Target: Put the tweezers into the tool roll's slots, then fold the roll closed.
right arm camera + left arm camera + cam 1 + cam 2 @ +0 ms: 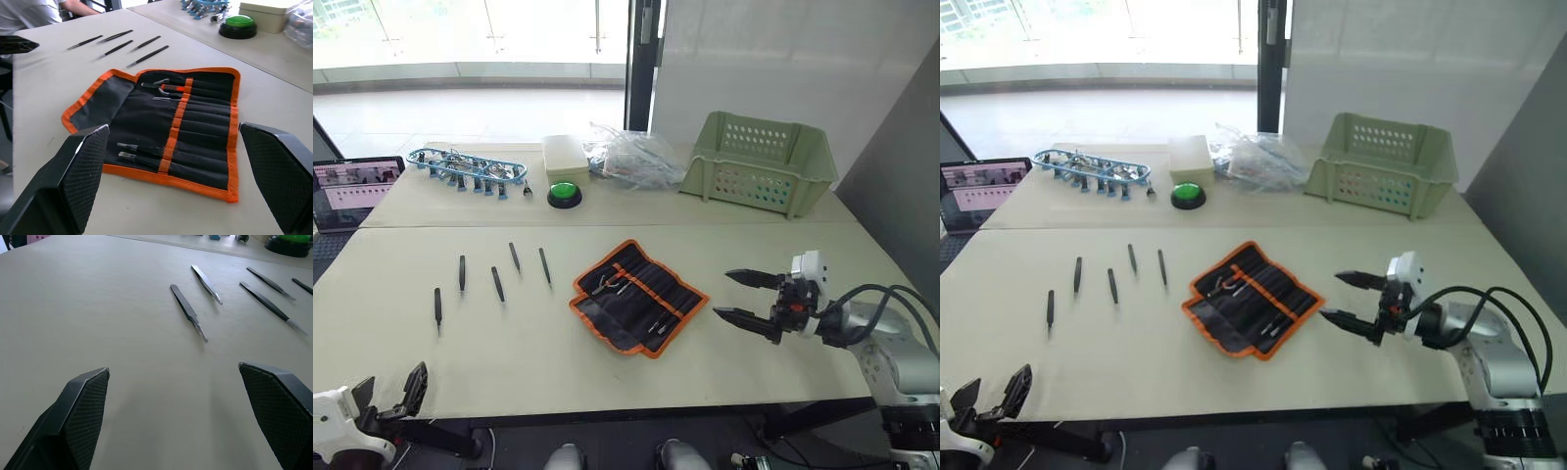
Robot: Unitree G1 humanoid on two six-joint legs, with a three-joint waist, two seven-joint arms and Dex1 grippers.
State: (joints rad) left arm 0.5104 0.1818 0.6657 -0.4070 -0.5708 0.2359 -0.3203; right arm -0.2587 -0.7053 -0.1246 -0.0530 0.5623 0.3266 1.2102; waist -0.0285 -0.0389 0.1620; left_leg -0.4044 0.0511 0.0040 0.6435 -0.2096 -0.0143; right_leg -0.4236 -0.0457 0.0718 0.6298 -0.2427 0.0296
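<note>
- A long pale table [607,382] is seen, with everything set on it.
- A pale green basket [759,162] is placed at the far right, with a heap of clear plastic bags [631,157] beside it.
- The tool roll [639,296] is laid open and flat near the table's middle, orange edging all round; a few small tools are already tucked into the slots [205,132].
- A blue tray of metal tools [468,169] is set at the far left, with a cream box [565,154] and a green button [565,194] between it and the bags.
- The right gripper [746,298] is held just right of the roll, above the table, fingers spread wide with nothing between them.
- The left gripper [389,392] is held at the near left edge, well apart from the roll, its fingers wide and empty.
- The five tweezers [497,283] are scattered loose on the table left of the roll, none touching it.
</note>
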